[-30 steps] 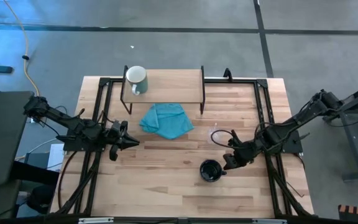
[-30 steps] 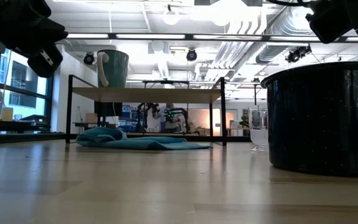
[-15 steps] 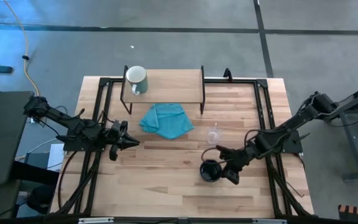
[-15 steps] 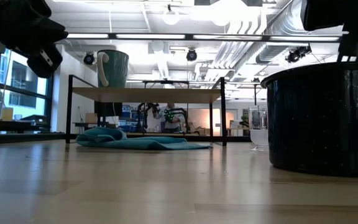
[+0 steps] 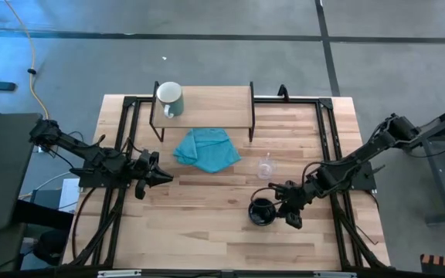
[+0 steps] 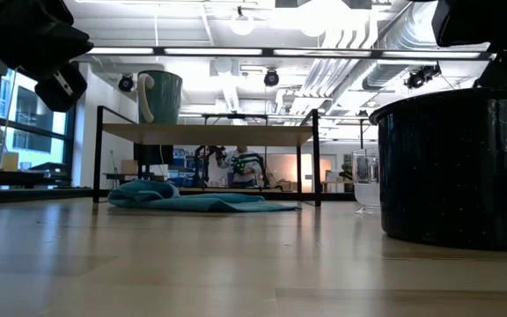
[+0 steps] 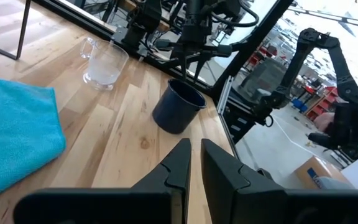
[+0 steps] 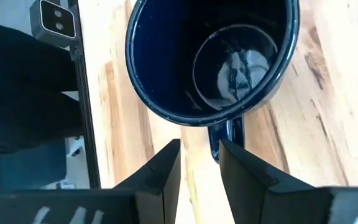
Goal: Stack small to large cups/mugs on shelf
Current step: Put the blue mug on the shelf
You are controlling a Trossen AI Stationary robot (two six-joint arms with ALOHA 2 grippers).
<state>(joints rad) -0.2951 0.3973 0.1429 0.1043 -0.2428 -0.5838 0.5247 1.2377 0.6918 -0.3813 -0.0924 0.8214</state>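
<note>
At left centre of my overhead frame the left gripper [image 5: 163,176] hangs over the table [image 5: 207,232], fingers pressed together with nothing between them. At the top, the pale mug [image 5: 169,98] stands on the shelf's [image 5: 215,104] left end above the teal cloth [image 5: 206,149], and the glass cup [image 5: 266,167] sits right of centre. At lower right my right gripper [image 5: 282,204] is at the black mug [image 5: 262,211], fingers slightly apart beside its handle [image 8: 229,135], not clamped.
</note>
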